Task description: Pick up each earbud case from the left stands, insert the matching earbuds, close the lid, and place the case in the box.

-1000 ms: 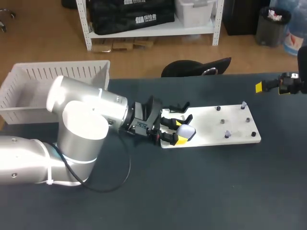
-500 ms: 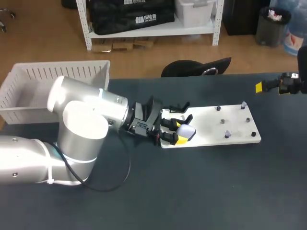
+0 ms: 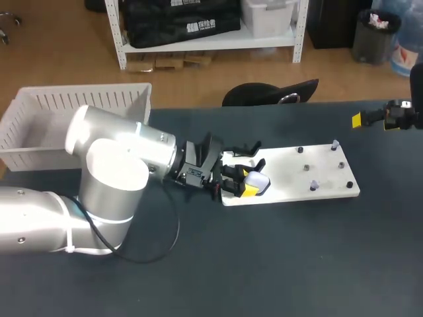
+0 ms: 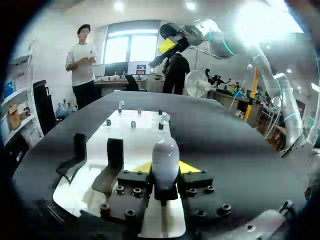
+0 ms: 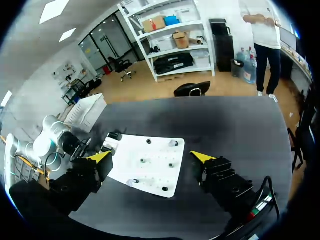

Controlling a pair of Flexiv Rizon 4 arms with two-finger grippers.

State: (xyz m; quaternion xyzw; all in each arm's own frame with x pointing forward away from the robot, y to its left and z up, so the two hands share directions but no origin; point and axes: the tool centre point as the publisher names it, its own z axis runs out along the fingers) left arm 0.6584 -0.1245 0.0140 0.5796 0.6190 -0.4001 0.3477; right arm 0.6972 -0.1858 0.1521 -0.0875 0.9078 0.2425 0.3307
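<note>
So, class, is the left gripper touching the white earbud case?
Touching. Left wrist view: the left gripper has both yellow tips pressed against the earbud case.

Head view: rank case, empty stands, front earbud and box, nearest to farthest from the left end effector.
1. case, in the left end effector
2. empty stands, just behind
3. front earbud, right on the board
4. box, far left

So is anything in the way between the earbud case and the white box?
No loose thing shows on the table between them. Only the left arm itself lies between the earbud case and the box.
</note>
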